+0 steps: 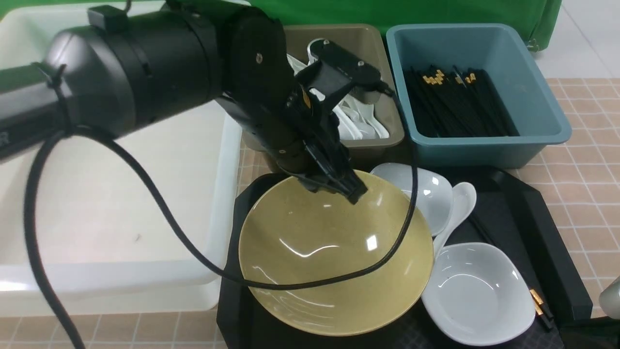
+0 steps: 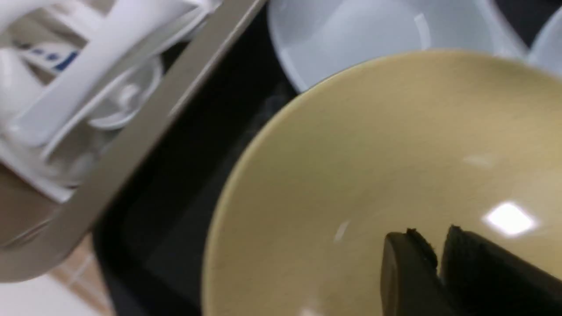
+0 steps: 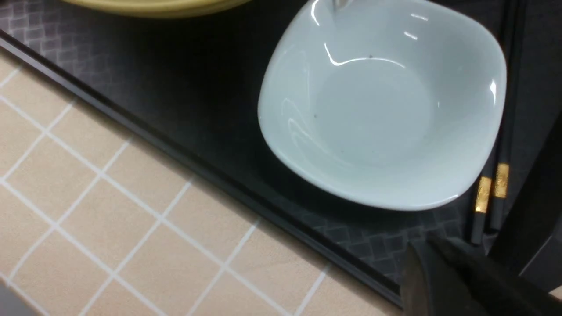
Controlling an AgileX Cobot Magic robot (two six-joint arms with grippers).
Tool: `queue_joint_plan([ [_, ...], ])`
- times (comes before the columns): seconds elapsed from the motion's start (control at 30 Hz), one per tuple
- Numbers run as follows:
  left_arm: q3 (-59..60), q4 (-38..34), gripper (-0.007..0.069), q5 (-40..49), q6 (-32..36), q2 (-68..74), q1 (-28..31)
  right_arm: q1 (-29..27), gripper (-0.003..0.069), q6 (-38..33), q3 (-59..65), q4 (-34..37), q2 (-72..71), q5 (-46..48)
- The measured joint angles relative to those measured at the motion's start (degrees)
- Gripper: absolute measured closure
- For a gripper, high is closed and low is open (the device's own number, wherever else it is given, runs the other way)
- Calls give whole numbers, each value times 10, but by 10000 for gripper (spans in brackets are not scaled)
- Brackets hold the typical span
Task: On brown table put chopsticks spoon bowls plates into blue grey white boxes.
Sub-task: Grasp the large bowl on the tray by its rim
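Note:
The mustard-yellow bowl (image 1: 334,257) lies on the black tray. My left gripper (image 1: 356,194) hangs just over the bowl's far rim. In the left wrist view its tips (image 2: 432,230) stand a narrow gap apart with nothing between them, above the bowl's inside (image 2: 373,175). Two white plates (image 1: 426,189) (image 1: 479,291) lie to the right of the bowl, and the white spoon (image 1: 457,208) lies between them. Black chopsticks (image 3: 483,195) with gold ends lie beside the near plate (image 3: 377,109). My right gripper (image 3: 428,245) is nearly shut, by the tray's near right corner.
The white tub (image 1: 121,194) fills the left side. The grey box (image 1: 382,58) holds white spoons and the blue box (image 1: 533,82) holds black chopsticks, both behind the black tray (image 1: 557,252). The brown tiled table (image 1: 591,160) shows on the right. A black cable loops over the bowl.

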Motion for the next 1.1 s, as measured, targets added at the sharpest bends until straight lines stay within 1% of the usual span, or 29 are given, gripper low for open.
queue_joint_plan([
  [0.1,0,41,385,0,-35,9,0,0,604,0,0,0,-11,0],
  [0.13,0,59,342,0,-58,12,0,0,604,0,0,1,-19,1],
  [0.23,0,88,260,0,-111,23,0,0,604,0,0,2,-34,4],
  [0.27,0,101,232,0,-139,30,0,0,604,0,0,2,-40,4],
  [0.3,0,103,228,0,-143,30,0,0,604,0,0,2,-41,4],
  [0.33,0,120,204,0,-165,38,0,0,604,0,0,2,-47,4],
  [0.43,0,161,185,-5,-200,61,0,0,604,0,0,2,-55,4],
  [0.63,0,202,185,-31,-237,103,0,0,603,0,0,2,-56,4],
  [0.73,0,193,191,-36,-250,118,0,0,603,0,0,2,-56,4],
  [0.83,0,186,225,-34,-250,127,0,0,600,0,0,2,-56,4],
  [0.87,-1,186,249,-34,-251,128,0,0,599,0,0,2,-56,4],
  [0.9,-1,186,252,-34,-251,128,0,0,599,0,0,2,-56,4],
  [0.93,-1,184,284,-33,-251,128,0,0,598,0,0,2,-56,4],
  [1.0,-2,178,324,-32,-251,128,0,0,597,0,0,2,-56,4],
  [1.03,-2,178,329,-32,-251,128,0,0,597,0,0,2,-56,4],
  [1.07,-3,170,364,-30,-252,127,0,0,596,0,0,2,-56,4],
  [1.1,-4,162,375,-28,-252,125,0,0,595,0,0,2,-56,4],
])
